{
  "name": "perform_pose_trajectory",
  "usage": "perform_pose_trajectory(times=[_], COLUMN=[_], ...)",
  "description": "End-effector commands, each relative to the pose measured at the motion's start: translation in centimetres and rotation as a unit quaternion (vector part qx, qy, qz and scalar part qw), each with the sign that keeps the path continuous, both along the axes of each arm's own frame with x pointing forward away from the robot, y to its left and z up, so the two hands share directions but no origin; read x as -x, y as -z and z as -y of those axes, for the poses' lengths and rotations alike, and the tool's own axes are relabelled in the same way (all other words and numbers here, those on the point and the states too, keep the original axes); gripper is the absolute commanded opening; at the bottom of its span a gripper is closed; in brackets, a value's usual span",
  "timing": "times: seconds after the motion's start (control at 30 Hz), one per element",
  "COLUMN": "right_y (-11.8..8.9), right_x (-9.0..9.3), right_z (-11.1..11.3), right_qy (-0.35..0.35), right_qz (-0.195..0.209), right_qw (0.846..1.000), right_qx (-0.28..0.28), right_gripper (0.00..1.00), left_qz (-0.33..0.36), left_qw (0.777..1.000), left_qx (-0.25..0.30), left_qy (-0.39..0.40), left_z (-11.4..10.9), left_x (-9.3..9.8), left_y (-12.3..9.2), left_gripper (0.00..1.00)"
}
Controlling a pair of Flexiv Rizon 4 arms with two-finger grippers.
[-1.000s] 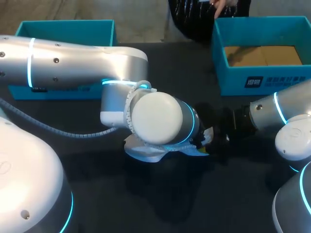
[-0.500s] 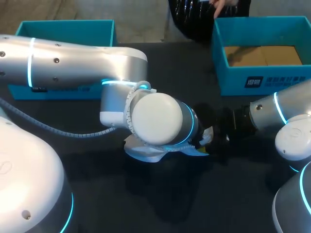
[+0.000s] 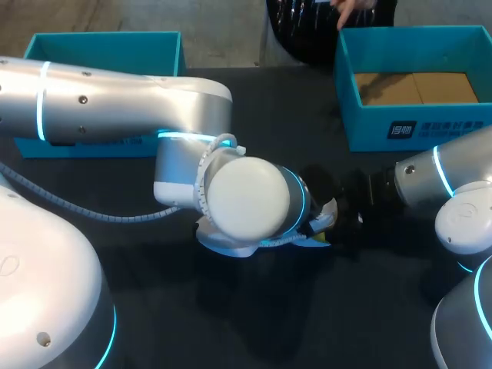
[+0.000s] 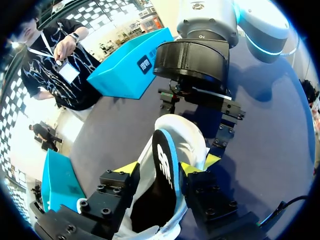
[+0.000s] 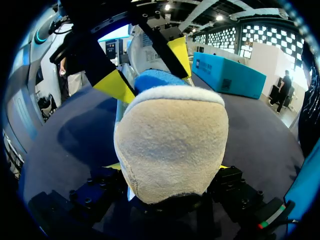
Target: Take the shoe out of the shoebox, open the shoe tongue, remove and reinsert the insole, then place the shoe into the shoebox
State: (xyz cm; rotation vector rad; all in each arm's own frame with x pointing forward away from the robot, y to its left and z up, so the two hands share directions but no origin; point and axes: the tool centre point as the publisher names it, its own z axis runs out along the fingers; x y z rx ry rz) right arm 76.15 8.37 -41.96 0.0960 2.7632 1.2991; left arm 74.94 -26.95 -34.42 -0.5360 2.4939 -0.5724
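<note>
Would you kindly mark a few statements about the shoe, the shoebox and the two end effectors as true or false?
1. The shoe lies out on the table, not inside a box. True.
2. The shoebox at the table's far right has a shoe in it. False: only its bare brown inside shows.
3. The left end effector has its yellow tips on both sides of the black, blue-edged piece standing up out of the shoe. True.
4. The right end effector hangs well clear of the shoe. False: the shoe's beige end sits gripped between its fingers.
</note>
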Motion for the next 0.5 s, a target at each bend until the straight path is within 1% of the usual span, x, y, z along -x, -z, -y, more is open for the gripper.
perform_pose_trajectory(times=[0.03,0.33,0.5], right_y=[-0.07,-0.07,-0.07], right_x=[-0.02,-0.02,-0.02], right_z=[-0.12,-0.12,-0.12], right_qy=[0.000,0.000,0.000], right_qz=[0.000,0.000,0.000], right_qw=[1.000,1.000,1.000], right_qx=[0.001,0.001,0.001], right_gripper=[0.00,0.00,0.00], left_qz=[0.016,0.032,0.024], left_qw=[1.000,0.999,0.999], left_qx=[0.005,0.016,0.015], left_qy=[-0.006,-0.028,-0.032], left_z=[0.10,0.27,0.28], left_x=[0.39,0.53,0.43], left_y=[0.20,0.65,0.96], left_gripper=[0.50,0.50,0.47])
